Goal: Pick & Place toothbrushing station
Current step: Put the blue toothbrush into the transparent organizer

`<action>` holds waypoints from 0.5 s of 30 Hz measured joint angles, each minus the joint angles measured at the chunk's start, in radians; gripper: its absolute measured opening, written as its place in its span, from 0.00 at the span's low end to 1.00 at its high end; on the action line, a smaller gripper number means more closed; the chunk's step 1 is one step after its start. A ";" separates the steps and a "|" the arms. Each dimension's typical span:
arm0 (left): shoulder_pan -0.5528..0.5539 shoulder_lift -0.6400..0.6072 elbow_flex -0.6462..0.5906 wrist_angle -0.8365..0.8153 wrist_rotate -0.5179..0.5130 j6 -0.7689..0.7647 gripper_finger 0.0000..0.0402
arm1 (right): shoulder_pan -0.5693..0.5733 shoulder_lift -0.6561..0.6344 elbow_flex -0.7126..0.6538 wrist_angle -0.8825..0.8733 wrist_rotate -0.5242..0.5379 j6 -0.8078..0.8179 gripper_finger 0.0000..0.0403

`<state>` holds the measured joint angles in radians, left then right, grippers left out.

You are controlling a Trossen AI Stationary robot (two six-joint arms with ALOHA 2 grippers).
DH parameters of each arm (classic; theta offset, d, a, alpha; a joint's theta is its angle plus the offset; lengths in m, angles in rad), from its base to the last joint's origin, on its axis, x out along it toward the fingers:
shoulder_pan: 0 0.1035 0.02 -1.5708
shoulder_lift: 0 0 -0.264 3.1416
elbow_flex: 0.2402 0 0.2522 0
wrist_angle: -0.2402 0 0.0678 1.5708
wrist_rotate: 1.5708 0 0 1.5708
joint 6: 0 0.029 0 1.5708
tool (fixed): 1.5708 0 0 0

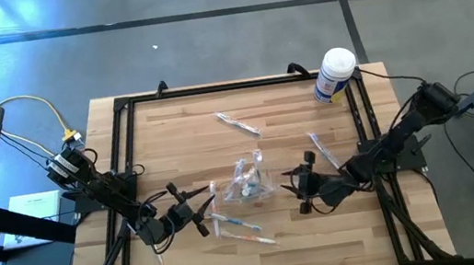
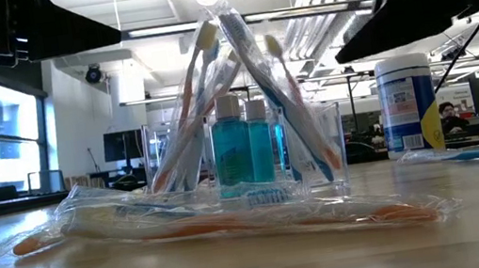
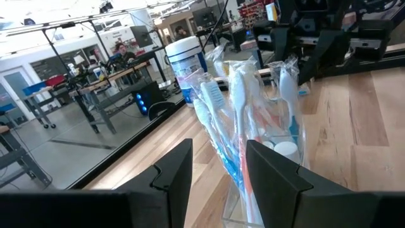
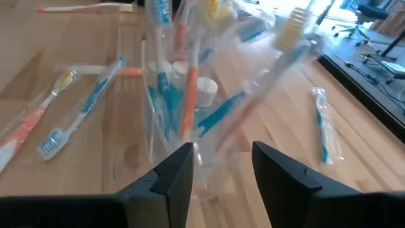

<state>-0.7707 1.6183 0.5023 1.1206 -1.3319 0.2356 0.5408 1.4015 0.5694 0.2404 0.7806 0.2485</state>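
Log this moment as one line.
holder: upright mid-table, toothbrushes inside | left gripper: open, beside it | right gripper: open, opposite side

Right gripper [image 4: 223, 166] open — clear toothbrushing station [image 4: 190, 126] seemingly just ahead.
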 joint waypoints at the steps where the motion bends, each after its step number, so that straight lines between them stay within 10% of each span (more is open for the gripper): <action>1: 0.000 0.000 0.000 0.000 0.000 0.000 0.36 | 0.009 -0.008 0.000 -0.020 0.013 0.014 0.38; 15: 0.000 0.000 0.000 0.001 0.000 0.000 0.36 | -0.057 -0.091 0.000 -0.593 -0.020 0.629 0.38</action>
<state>-0.7704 1.6181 0.5026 1.1217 -1.3319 0.2355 0.4837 1.3106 0.5694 -0.3523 0.7609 0.8777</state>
